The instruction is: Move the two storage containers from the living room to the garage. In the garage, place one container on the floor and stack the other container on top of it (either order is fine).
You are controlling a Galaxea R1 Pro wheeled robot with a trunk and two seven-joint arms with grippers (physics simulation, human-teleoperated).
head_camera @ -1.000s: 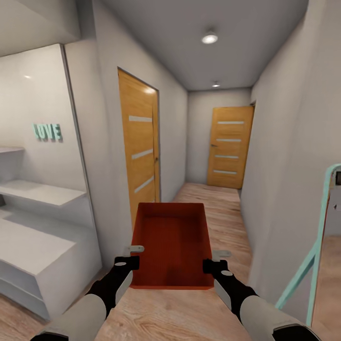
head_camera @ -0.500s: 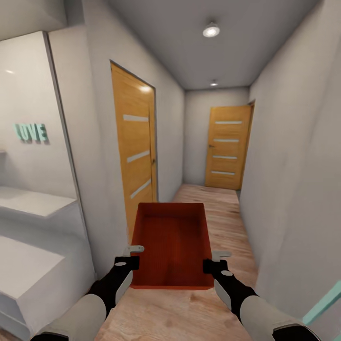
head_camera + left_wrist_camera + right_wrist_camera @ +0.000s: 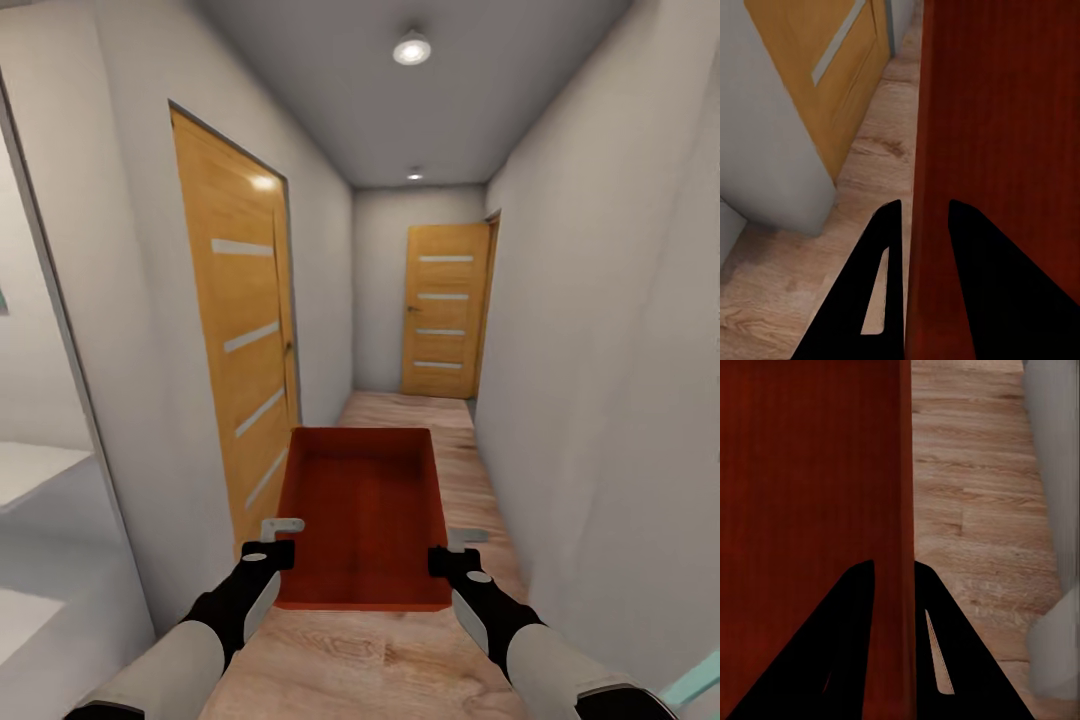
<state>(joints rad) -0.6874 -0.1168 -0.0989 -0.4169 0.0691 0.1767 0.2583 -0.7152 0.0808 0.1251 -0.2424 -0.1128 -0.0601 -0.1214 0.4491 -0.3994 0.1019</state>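
A narrow hallway with wood plank floor [image 3: 400,660] runs ahead between grey walls, one wooden door [image 3: 235,340] near left and another [image 3: 445,310] at the far end, while the smooth red bin [image 3: 362,515] hangs mid-air, left gripper [image 3: 268,545] and right gripper [image 3: 452,552] jaws each pinching a side wall.

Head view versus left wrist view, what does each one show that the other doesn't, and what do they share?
Head view alone: both arms carrying the storage container down a hallway, the right hand on its right wall, a far door at the corridor's end and ceiling lights.

Left wrist view alone: a close look at the left hand, one finger outside the container's wall and the other inside it.

Both: the red-orange container, the left hand gripping its left wall, the near wooden door and the wood plank floor.
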